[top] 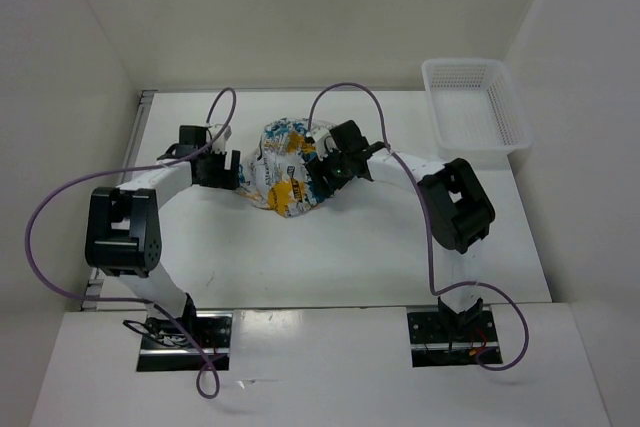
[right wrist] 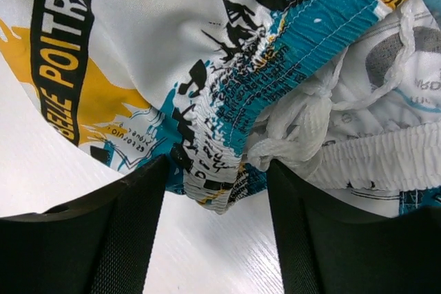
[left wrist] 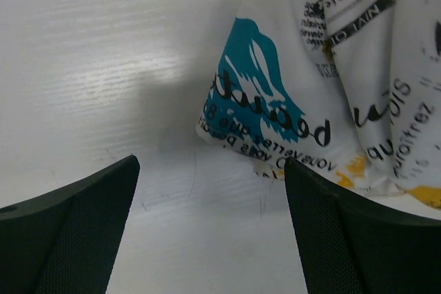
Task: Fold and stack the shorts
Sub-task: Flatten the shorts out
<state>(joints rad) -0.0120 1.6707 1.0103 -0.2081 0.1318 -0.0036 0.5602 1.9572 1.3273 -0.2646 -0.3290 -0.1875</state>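
Left hand (left wrist: 211,170) gapes empty; right hand (right wrist: 218,170) straddles crumpled printed shorts (top: 285,169), grip unclear.

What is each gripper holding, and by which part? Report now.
Nothing is held: the left gripper stands open over the table; the right gripper straddles the waistband of the shorts, jaws apart, not clamped.
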